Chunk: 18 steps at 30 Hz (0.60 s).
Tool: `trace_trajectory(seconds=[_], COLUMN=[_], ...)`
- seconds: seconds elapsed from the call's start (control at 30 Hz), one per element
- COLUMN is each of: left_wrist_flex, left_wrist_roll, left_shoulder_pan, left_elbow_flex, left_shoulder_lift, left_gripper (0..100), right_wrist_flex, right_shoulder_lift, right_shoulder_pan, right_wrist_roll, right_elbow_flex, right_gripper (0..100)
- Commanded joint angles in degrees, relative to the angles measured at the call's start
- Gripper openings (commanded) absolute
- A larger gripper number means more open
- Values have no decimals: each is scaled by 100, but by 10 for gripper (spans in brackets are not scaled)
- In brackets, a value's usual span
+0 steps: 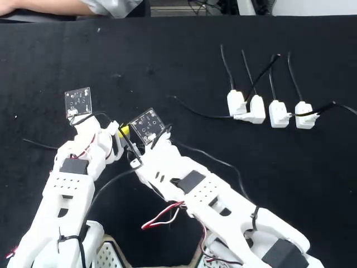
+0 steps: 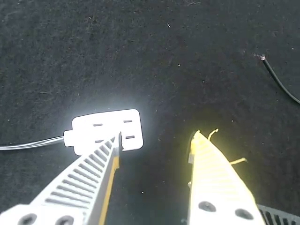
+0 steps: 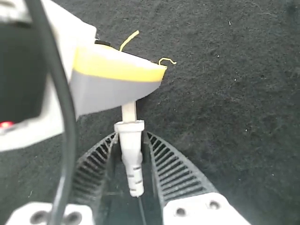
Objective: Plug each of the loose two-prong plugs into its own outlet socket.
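- My right hand (image 3: 131, 138) is pressed together on a white two-prong plug (image 3: 131, 159). Both ribbed fingers (image 3: 173, 168) pinch its body, and the prong end points away from my wrist.
- Just past that prong end sits the yellow finger (image 3: 117, 70) of my left hand (image 2: 158, 140). It crosses over the prong tip in my right wrist view, and I cannot tell whether the two touch.
- My left hand is spread with nothing between its fingers: one white ribbed finger (image 2: 89, 178) and the yellow one.
- A white outlet socket (image 2: 108, 130) lies flat on the black desk (image 2: 187, 47), slots facing up. The ribbed fingertip overlaps its near edge, and a pale cord (image 2: 28, 144) leaves one short end.
- In the high view both hands meet at about 9 o'clock from the desk's middle. My left arm (image 1: 67, 184) comes in from 7 o'clock, and my right arm (image 1: 212, 195) comes from 5 o'clock, leaning toward 10.
- At 2 o'clock from the hands, well apart, four white blocks (image 1: 278, 113) lie in a row, each with a black cord running toward 12 o'clock. The two at the 9 o'clock end touch each other — they are too small for me to tell plug from socket.
- A loose black cord (image 1: 201, 114) trails from the row toward 9 o'clock, and another cord (image 1: 326, 107) comes in from 3 o'clock to the last block.
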<state>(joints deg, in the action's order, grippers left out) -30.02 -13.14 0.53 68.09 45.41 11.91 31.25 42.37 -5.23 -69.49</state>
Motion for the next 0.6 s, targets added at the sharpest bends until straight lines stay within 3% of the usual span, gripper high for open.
trace_trajectory(seconds=[0.0,0.57], left_wrist_flex=[88,-519], left_wrist_roll=[18,44], left_shoulder_pan=[40,75], left_elbow_flex=[-171,-541], left_shoulder_lift=[88,88], left_gripper=[238,239], right_wrist_flex=[-70,-79], right_shoulder_lift=[312,312], right_shoulder_pan=[105,431], right_wrist_roll=[-70,-70], right_elbow_flex=[84,84], right_gripper=[11,11])
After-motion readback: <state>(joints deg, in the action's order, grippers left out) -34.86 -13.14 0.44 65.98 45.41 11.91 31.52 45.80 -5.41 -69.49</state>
